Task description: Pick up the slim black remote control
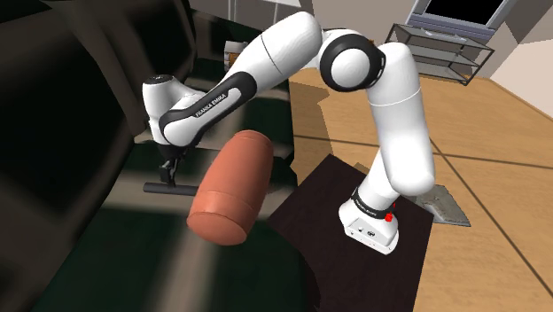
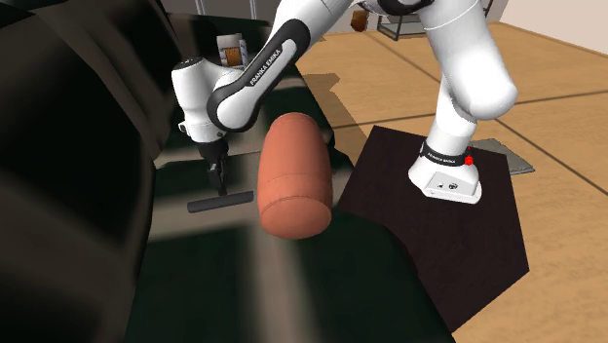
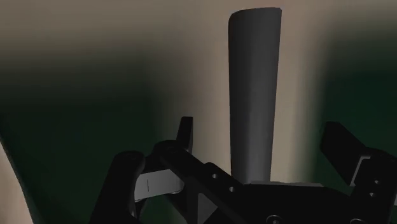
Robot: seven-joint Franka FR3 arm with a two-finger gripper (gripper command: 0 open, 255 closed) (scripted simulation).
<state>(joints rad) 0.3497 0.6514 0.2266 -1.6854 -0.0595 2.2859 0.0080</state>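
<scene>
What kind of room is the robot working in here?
Probably a living room: a dark sofa with a reddish-brown bolster cushion and a slim black remote on its seat, and a screen on a shelved stand across the wooden floor.

1 text can be read: the brand "FRANKA EMIKA", in white capitals along the dark band on the forearm of the white arm (image 1: pixel 266 53). It is legible in the shoulder view and in the second exterior view. Tiny marks on the arm's base (image 1: pixel 365 226) are too small to read.
</scene>
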